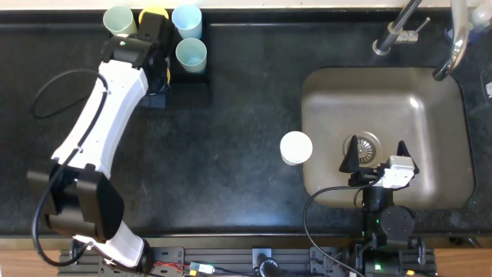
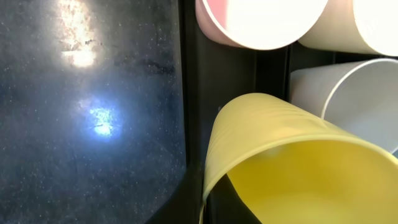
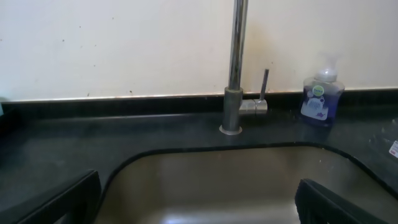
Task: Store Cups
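We see the cup rack [image 1: 192, 85] at the upper left of the bench [image 1: 231, 169], the sink [image 1: 430, 100] at right, and a lone cup [image 1: 296, 148] just beside its left rim.

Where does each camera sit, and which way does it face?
Top view: overhead, looking down on counter, sink, cup rack; left arm, right arm show.
Left wrist view: on the left arm, close on the yellow cup and cup rack.
Right wrist view: on the right arm over the sink, facing faucet and wall; open right tool at bottom corners.
Shared: top and right wrist, sink and faucet; top and left wrist, yellow cup.
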Tool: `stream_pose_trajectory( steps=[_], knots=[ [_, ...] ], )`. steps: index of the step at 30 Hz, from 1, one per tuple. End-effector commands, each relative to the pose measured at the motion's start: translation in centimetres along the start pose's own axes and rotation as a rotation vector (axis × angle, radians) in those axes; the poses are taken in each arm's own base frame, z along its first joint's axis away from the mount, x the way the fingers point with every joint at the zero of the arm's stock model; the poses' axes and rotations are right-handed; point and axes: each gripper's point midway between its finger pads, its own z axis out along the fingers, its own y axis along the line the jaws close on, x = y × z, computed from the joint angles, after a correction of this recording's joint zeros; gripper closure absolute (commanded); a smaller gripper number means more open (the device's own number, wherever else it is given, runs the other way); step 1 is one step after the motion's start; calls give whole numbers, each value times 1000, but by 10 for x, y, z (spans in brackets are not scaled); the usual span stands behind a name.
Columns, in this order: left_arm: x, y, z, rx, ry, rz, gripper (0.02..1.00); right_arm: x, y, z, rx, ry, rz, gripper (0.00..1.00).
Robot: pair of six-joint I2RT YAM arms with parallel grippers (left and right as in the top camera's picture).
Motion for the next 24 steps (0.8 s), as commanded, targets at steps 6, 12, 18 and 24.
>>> stream_pose_trajectory(
  steps=[6,12,18,24],
  knots=[
    [-2,4,26,-68,1,-42,982,4,-1,0,3,2,6,7],
    [-1,7,39,-106,23,-54,982,4,-1,0,2,2,6,7],
    [0,4,47,-107,27,-60,980,4,-1,0,2,2,7,5],
    [-6,3,49,-109,25,-78,972,4,-1,0,3,2,6,5]
  ],
)
